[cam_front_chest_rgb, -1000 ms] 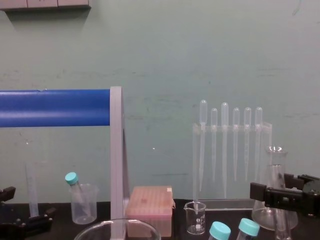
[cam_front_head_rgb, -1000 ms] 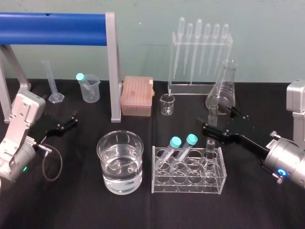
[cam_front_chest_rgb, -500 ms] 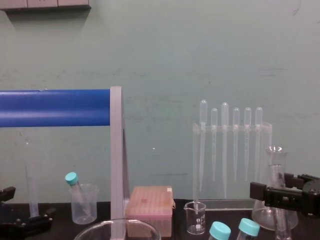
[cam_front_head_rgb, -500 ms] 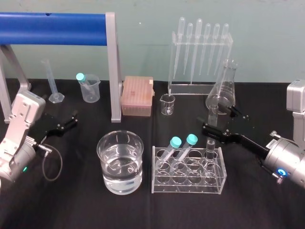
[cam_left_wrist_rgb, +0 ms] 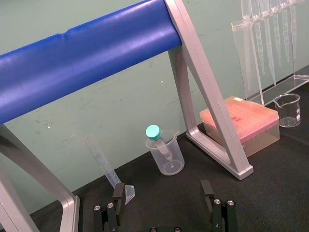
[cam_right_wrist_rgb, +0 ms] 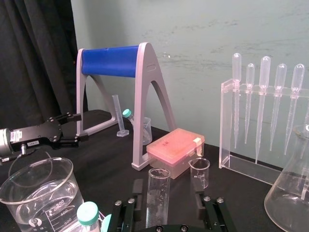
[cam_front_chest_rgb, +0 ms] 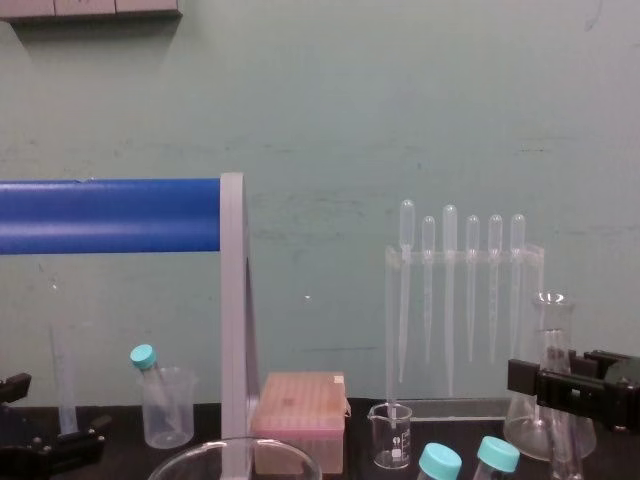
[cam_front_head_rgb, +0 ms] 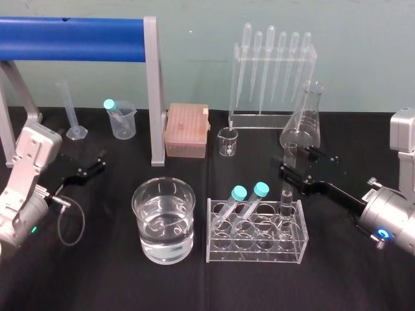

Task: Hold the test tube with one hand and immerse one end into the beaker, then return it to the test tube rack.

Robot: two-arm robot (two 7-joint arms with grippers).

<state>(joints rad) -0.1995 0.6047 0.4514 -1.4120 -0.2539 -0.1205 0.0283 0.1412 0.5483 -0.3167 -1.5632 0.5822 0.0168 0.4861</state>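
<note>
Black right gripper (cam_right_wrist_rgb: pixel 168 192) straddles the racked test tube (cam_right_wrist_rgb: pixel 158 191), closing (wrist view shows gaps) — left gripper (cam_left_wrist_rgb: pixel 162 189) spread.

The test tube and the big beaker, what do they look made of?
The test tube is clear and glossy with a thin rim, so it is probably glass, though clear plastic can't be ruled out. The beaker is likely glass: a clear wall with bright glints and printed white markings.
</note>
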